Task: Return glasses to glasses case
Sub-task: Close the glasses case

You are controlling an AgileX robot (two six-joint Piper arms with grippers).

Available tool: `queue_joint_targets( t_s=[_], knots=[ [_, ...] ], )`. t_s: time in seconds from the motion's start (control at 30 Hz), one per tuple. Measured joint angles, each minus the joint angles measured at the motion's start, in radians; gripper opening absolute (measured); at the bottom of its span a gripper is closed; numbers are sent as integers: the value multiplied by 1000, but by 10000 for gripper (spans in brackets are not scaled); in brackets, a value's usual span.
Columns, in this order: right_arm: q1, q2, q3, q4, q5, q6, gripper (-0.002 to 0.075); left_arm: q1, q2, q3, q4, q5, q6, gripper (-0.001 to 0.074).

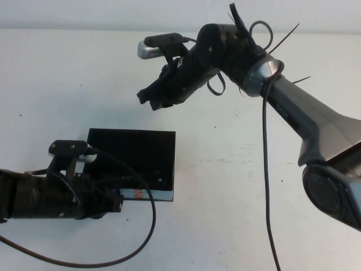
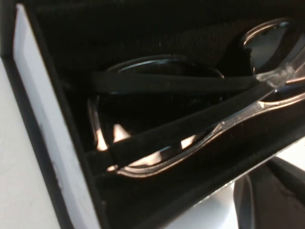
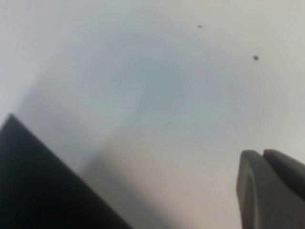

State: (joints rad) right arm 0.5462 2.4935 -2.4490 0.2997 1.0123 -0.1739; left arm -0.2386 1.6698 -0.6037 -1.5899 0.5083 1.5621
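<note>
Glasses case (image 1: pixel 141 155): flat black lid, white edge strip with orange and blue print at the near edge; the left wrist view shows a white rim around a black lining. Glasses (image 2: pixel 190 119): dark brown-black frame, greyish lenses with pale orange glints. Table (image 1: pixel 225 214): off-white with faint dark specks. Left tool (image 1: pixel 115 202) black; right tool (image 1: pixel 151 97) black, on a grey-silver arm.

High view overhead, wrist views close — glasses case (image 1: pixel 135 161) shared

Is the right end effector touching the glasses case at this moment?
Apart. The high view shows the right end effector above bare table beyond the glasses case. The left end effector is at the case's near edge.
</note>
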Motion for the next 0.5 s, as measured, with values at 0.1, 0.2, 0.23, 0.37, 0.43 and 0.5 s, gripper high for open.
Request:
queue_joint_targets(
  t_s=[0.1,0.2,0.23,0.37,0.43,0.5],
  knots=[
    [-6,33,0,-6,0,14,-11,0,0,0,-1,0,0,-4],
    [-8,62,0,-1,50,16,-11,0,0,0,-2,0,0,-4],
    [-8,71,0,9,71,16,-11,0,0,0,-3,0,0,-4],
    [-8,73,0,55,127,16,-11,0,0,0,-5,0,0,-4],
    [-8,74,-14,70,160,16,-11,0,0,0,-5,0,0,-4],
    [-8,75,-40,80,197,16,-11,0,0,0,-5,0,0,-4]
  ],
)
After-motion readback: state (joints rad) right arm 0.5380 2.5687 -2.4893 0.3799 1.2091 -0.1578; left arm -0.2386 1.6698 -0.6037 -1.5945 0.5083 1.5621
